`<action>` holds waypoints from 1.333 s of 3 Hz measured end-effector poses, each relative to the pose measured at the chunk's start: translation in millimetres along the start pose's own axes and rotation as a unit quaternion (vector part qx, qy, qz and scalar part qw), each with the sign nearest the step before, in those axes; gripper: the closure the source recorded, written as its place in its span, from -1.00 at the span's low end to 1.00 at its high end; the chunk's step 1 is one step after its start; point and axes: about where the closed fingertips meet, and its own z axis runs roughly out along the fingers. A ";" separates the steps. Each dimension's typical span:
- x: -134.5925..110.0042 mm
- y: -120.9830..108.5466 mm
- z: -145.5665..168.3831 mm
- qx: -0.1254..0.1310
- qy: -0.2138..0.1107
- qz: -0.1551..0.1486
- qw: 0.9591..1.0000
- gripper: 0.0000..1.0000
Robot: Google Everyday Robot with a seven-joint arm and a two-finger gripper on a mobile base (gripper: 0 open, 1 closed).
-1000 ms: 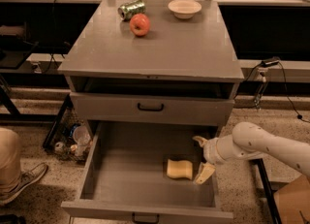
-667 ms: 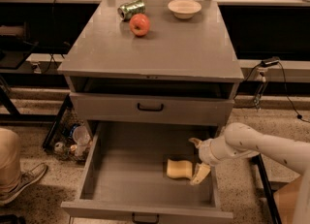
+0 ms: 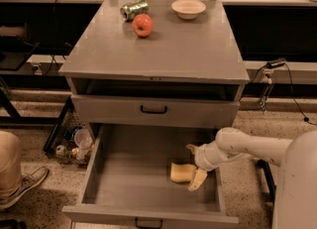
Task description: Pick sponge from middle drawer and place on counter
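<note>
One sponge (image 3: pixel 181 172) lies in middle drawer (image 3: pixel 130 179), gripper (image 3: pixel 191 167) spread beside it.

— Are we standing in a kitchen?

— We'd call it a robot test lab. The grey cabinet (image 3: pixel 153 114) stands alone on a speckled floor (image 3: pixel 29 141), with cables (image 3: pixel 292 94) trailing behind it.

— What about the apple (image 3: pixel 142 25), can (image 3: pixel 134 10) and bowl (image 3: pixel 188 8) on our counter (image 3: pixel 163 54)?

— We see nothing else homely. A shoe (image 3: pixel 25 186) shows at the left. Our pincer (image 3: pixel 193 166) hangs in the open drawer (image 3: pixel 138 183), fingers spread, beside the sponge (image 3: pixel 179 172).
</note>
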 end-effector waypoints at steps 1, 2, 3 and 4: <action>1.2 1.2 18.7 -0.005 0.014 -0.002 1.000 -1.00; 1.0 2.6 40.1 -0.004 0.026 -0.002 1.000 -0.94; 0.2 3.3 50.8 -0.006 0.030 -0.003 1.000 -0.49; 0.5 4.5 54.0 -0.010 0.030 -0.003 0.999 -0.05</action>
